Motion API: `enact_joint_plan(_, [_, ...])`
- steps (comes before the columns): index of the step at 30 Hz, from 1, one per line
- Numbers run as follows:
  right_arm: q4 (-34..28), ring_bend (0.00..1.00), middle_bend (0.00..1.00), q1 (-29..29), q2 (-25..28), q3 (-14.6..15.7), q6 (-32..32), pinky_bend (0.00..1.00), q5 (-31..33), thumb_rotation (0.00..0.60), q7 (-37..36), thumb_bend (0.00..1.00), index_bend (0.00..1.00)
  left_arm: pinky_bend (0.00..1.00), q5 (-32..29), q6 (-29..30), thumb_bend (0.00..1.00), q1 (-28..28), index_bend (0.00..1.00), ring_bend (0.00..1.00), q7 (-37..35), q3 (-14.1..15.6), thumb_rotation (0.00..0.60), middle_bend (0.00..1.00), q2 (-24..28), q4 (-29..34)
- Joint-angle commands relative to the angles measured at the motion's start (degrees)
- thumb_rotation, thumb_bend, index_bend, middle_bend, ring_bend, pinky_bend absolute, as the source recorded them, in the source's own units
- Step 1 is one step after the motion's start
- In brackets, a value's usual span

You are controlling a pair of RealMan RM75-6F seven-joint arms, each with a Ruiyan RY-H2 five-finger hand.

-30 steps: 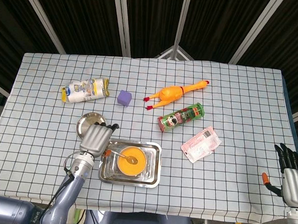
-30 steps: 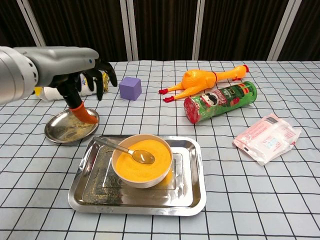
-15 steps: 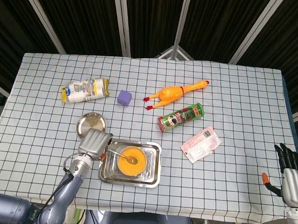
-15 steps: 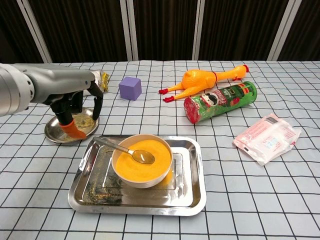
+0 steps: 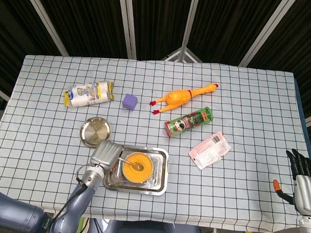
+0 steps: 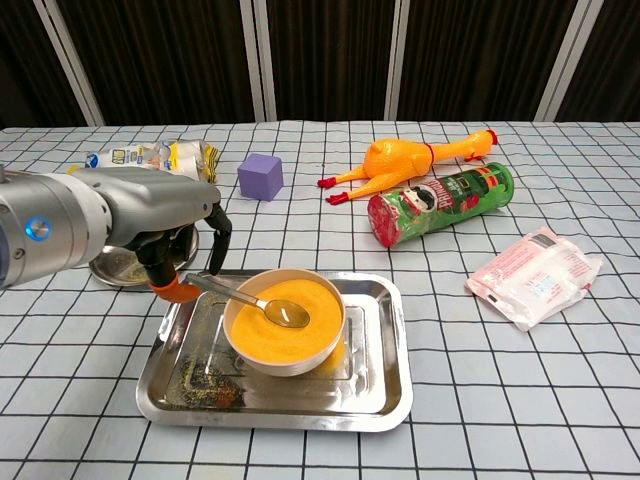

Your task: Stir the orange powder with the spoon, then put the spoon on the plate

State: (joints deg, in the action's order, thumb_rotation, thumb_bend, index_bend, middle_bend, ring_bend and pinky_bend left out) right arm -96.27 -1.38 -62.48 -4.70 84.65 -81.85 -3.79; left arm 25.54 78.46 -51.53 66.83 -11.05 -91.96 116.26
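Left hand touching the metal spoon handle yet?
Cannot tell. Chest view: left hand reaches the metal spoon handle end, no clear contact or gap.

Grey arms, black-fingered hands, orange thumb tips

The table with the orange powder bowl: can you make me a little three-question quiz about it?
1. True or false: the metal spoon lies on the round steel plate.
2. What stands beside the yellow rubber chicken? A) green crisps can B) red mug C) blue book
3. Fill in: the white bowl of orange powder sits in a silver ____.

Key: 1 false, the spoon rests in the bowl, by the left robot hand; 2 A; 3 tray.
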Motion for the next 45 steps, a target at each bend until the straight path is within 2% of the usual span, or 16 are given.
enact_joint_plan(1, [-0.1, 0.0, 0.0, 0.0, 0.0, 0.0, 0.0, 0.0, 0.0, 0.6, -0.1, 0.41, 0.0, 0.97, -0.4, 0.4, 0.47, -0.6, 0.45, 1.0, -0.1, 0.2, 0.6, 1.0, -1.1, -1.0])
enact_joint_plan(16, [-0.1, 0.0, 0.0, 0.0, 0.1, 0.0, -0.1, 0.0, 0.0, 0.6, -0.5, 0.41, 0.0, 0.97, -1.2, 0.8, 0.48, -2.2, 0.46, 1.0, -0.9, 0.2, 0.6, 1.0, -3.8, -4.3])
enact_joint_plan(21, [-0.2, 0.0, 0.0, 0.0, 0.1, 0.0, -0.1, 0.0, 0.0, 0.6, -0.6, 0.41, 0.0, 0.97, -1.3, 0.9, 0.51, -2.5, 0.47, 1.0, -1.4, 0.3, 0.6, 1.0, -4.5, -5.1])
enact_joint_plan(45, [-0.2, 0.0, 0.0, 0.0, 0.0, -0.1, 0.1, 0.0, 0.0, 0.6, -0.8, 0.41, 0.0, 0.97, -2.3, 1.5, 0.53, -3.6, 0.48, 1.0, -1.6, 1.0, 0.6, 1.0, -5.6, -6.5])
